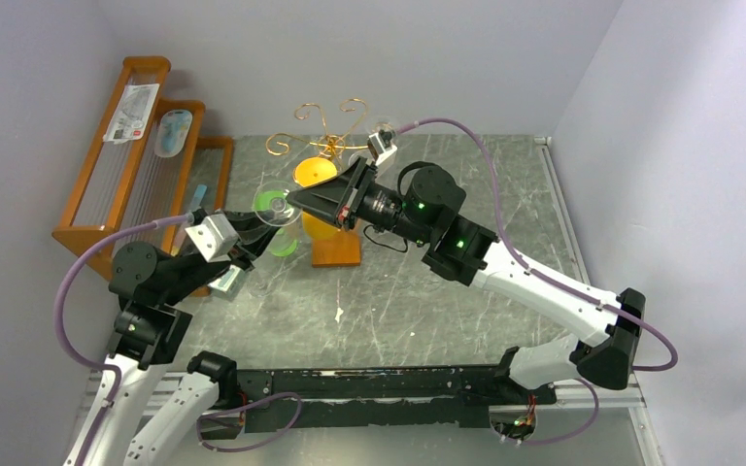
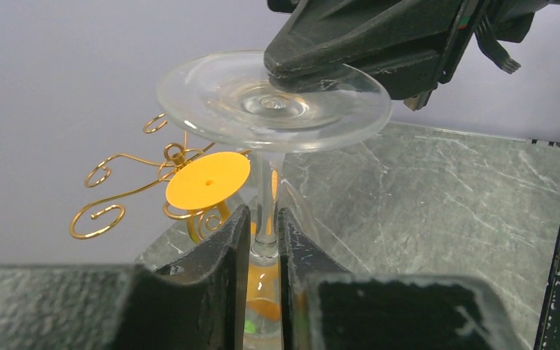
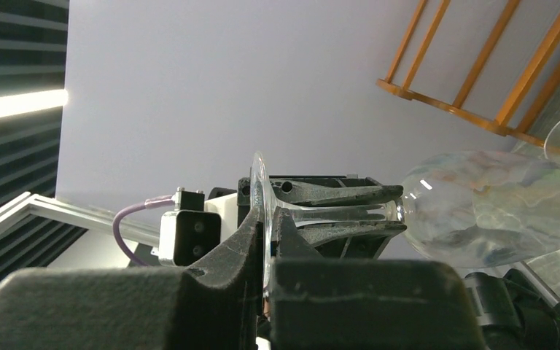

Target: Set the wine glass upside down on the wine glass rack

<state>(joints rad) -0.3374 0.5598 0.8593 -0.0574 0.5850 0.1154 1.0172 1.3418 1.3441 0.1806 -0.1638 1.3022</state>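
The clear wine glass is held foot up and bowl down by both grippers. My left gripper point(image 1: 253, 229) is shut on its stem point(image 2: 265, 219), just above the bowl. My right gripper point(image 1: 297, 202) is shut on the rim of its round foot point(image 2: 273, 102). In the right wrist view my jaws point(image 3: 268, 226) pinch the foot edge, and the bowl point(image 3: 492, 208) shows at the right. The wine glass rack point(image 1: 325, 136), gold wire with an orange-brown base point(image 1: 336, 250), stands just behind and right of the glass. It also shows in the left wrist view point(image 2: 117, 191).
An orange glass hangs upside down on the rack, its foot disc point(image 1: 313, 172) up; the disc also shows in the left wrist view point(image 2: 208, 180). A stepped brown wooden shelf point(image 1: 87, 218) holding a packet and a blue item stands at the left wall. Walls close in on both sides.
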